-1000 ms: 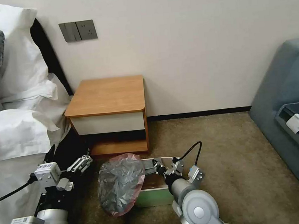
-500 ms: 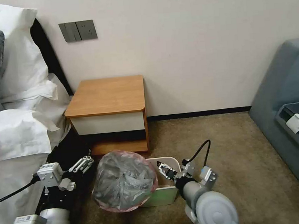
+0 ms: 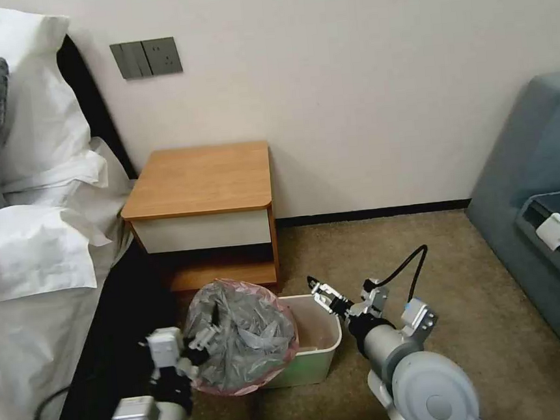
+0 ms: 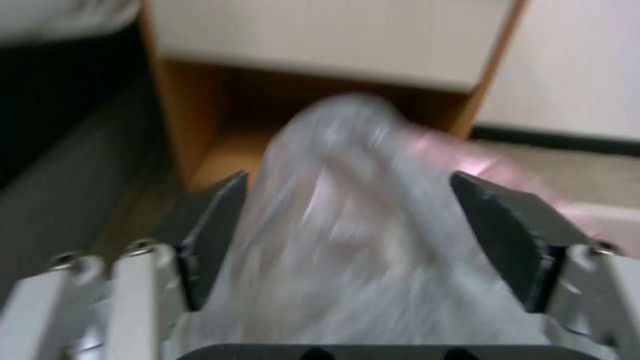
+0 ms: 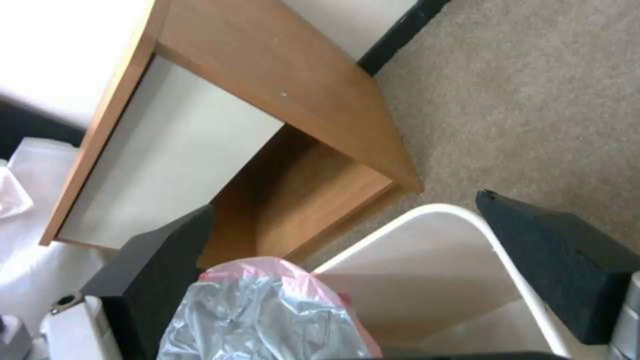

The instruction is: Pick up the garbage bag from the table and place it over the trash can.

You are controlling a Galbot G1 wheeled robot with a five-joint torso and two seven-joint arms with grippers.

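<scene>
The garbage bag (image 3: 242,337) is crinkled grey film with a pink edge, bunched over the left part of the trash can (image 3: 333,337). The cream bin stands on the carpet in front of the table (image 3: 202,177). My left gripper (image 3: 203,339) is at the bag's left side, open, with the film (image 4: 347,225) between its spread fingers (image 4: 213,235). My right gripper (image 3: 323,293) hovers open above the can's right rim (image 5: 413,217), apart from the bag (image 5: 260,315). The bin's right half is uncovered.
A bed with white linen (image 3: 29,258) runs along the left, close to my left arm. A blue-grey sofa (image 3: 540,200) stands at the right. Open carpet (image 3: 428,256) lies between the can and the sofa. The table's lower shelf (image 5: 313,195) is just behind the bin.
My left arm swung right and its gripper reached the bag's left side. My right gripper let go of the bag and drew back to the right and up. The bag rounded out over the can.
</scene>
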